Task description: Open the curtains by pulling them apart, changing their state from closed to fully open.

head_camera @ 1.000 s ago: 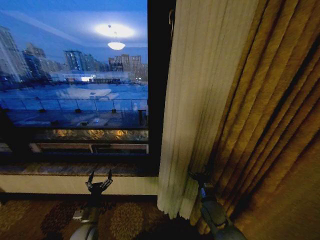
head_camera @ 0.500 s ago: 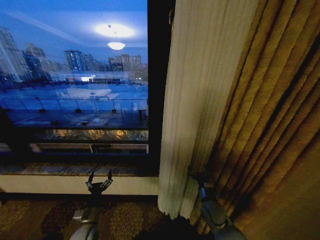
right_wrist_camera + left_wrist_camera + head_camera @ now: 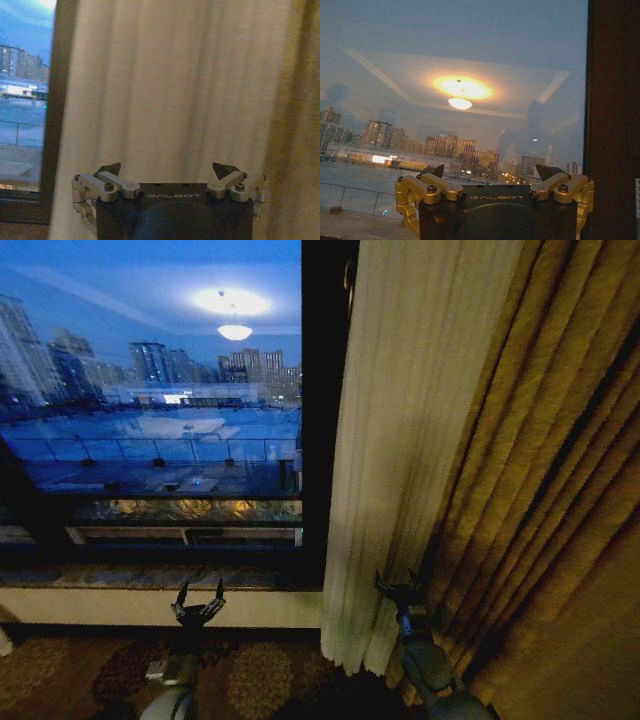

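The sheer white curtain is hanging bunched right of the bare window, beside the golden drape. The right gripper is hovering at its lower folds, fingers spread, gripping nothing. The left gripper is waiting open in front of the window.

window – dusk skyline | golden drapes | patterned carpet – dim
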You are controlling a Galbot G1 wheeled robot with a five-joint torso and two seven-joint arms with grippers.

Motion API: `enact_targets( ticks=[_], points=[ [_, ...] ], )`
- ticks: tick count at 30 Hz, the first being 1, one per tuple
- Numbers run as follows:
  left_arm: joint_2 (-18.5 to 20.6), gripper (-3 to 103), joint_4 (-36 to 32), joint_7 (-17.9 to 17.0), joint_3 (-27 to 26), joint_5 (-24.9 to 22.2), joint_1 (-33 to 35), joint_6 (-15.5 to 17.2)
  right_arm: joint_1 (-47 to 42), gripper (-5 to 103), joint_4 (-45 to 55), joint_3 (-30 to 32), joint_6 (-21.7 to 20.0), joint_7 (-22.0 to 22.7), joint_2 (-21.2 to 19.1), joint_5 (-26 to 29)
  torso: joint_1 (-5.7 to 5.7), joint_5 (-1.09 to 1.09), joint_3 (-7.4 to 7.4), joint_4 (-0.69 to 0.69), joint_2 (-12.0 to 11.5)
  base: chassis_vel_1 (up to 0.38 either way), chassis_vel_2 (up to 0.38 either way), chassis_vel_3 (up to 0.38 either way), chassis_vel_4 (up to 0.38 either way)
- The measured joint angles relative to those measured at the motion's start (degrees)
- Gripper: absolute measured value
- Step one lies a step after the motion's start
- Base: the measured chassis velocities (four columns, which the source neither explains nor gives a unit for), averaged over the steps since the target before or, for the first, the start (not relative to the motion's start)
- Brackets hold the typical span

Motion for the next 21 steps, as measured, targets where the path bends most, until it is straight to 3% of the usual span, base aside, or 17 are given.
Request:
enact_targets(
  ticks=[21],
  points=[
    [0.0, 100, 0.0, 0.0, 0.0, 0.0, 0.0, 0.0, 0.0, 100, 0.0, 0.0, 0.1, 0.0, 0.0, 0.0, 0.01, -0.01, 0.01, 0.01, 0.0, 0.320, 0.320, -0.317, -0.304]
  ],
)
